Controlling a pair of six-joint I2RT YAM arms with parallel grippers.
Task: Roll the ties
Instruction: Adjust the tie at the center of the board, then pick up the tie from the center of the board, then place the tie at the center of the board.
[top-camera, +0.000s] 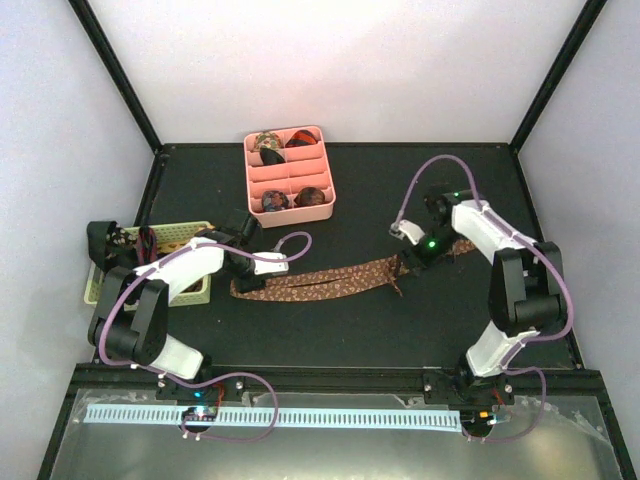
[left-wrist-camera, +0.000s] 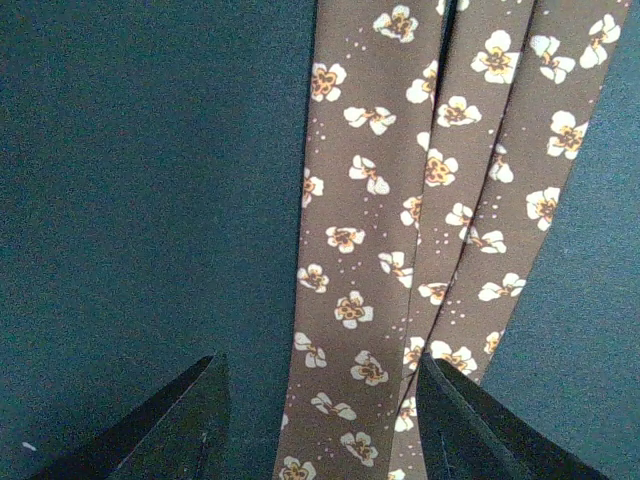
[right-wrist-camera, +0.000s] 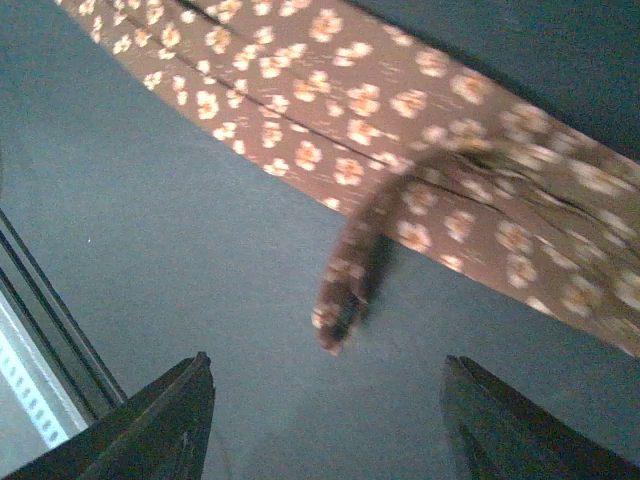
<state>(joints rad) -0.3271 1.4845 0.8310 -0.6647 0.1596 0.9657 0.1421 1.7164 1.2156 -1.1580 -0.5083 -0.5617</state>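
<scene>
Bare surface (top-camera: 340, 330) runs along the whole near side of the brown floral tie (top-camera: 330, 281), which lies stretched across the middle. Behind it, a bare strip separates it from the pink divided tray (top-camera: 300, 214). At the left, the pale woven basket (top-camera: 182, 232) crowds the tie's end. Just left of the right gripper, a narrow tail sticks out toward the near side.

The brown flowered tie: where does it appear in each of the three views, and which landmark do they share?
Top external: the brown flowered tie lies stretched left to right at the picture's centre.
Left wrist: the tie runs from the bottom edge up to the upper right.
Right wrist: the tie crosses the top from upper left to the right edge, with a narrow end curling down.
Shared landmark: the black tabletop beneath it.
</scene>
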